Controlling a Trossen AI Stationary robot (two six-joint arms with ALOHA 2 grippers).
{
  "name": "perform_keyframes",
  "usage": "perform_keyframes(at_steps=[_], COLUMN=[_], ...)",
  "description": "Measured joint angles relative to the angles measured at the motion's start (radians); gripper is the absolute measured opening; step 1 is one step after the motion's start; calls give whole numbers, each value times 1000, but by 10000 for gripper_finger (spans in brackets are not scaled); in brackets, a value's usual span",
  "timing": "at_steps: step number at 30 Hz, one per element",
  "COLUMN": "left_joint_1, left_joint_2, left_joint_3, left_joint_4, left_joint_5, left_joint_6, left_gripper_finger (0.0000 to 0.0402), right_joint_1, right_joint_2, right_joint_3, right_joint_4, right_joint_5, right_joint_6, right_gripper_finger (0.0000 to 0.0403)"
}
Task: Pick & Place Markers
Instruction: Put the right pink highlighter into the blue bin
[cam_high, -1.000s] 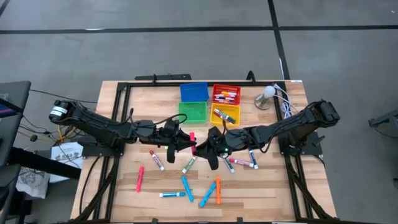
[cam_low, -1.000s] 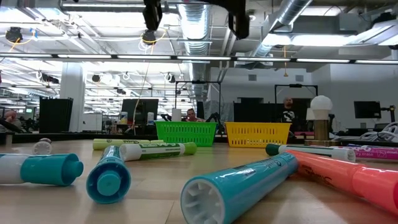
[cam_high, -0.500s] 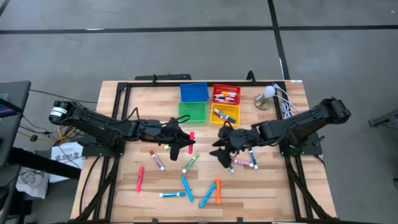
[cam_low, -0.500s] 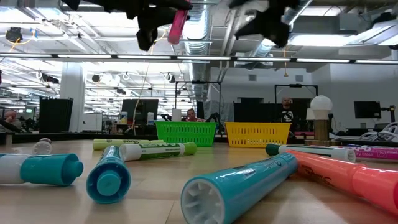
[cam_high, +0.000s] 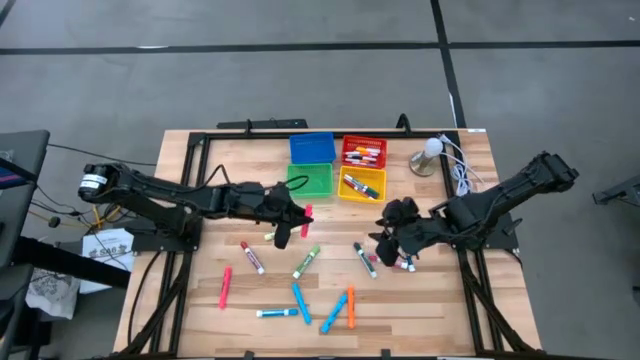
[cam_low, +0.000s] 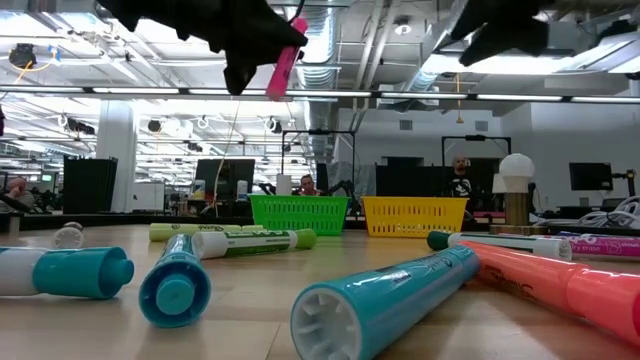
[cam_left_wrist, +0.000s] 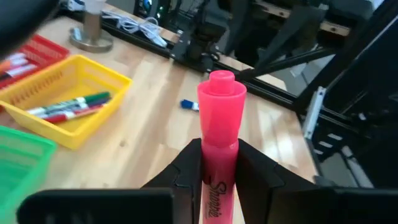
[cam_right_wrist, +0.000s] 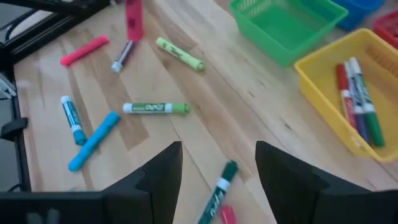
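Overhead, I counted four bins at the far side of the table (cam_high: 200, 180): a blue bin (cam_high: 311, 147), a red bin (cam_high: 363, 152), a green bin (cam_high: 310, 178) and a yellow bin (cam_high: 362, 185). The yellow one held three markers, and the red one held several I could not count. On the bare wood I made out roughly ten loose markers (cam_high: 300, 300), among them a green-capped one (cam_high: 306, 262) and a teal-bodied one (cam_high: 333, 312). My left gripper (cam_high: 296, 218) was clamped on a pink marker (cam_left_wrist: 220, 134), held in the air just in front of the green bin, its cap end sticking out past the fingers (cam_left_wrist: 185, 165). My right gripper (cam_high: 385, 243) hung spread wide and empty above the table, near the dark green marker (cam_right_wrist: 219, 184), well apart from the pink one.
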Motion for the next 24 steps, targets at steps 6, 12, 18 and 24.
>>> perform_keyframes(at_steps=[6, 12, 18, 24], left_joint_1=[105, 244, 373, 478], left_joint_2=[0, 0, 1, 103], left_joint_3=[83, 185, 226, 275], left_joint_4=[-111, -207, -221, -223], left_joint_5=[79, 144, 209, 272], left_joint_6=[122, 268, 353, 421], left_gripper_finger=[68, 68, 68, 68], right_joint_1=[42, 47, 31, -8], right_joint_2=[-54, -111, -234, -385], right_joint_3=[0, -1, -107, -242], right_joint_4=[-116, -191, -166, -33], right_joint_5=[28, 53, 80, 79], right_joint_6=[62, 78, 78, 97], right_gripper_finger=[173, 149, 115, 87])
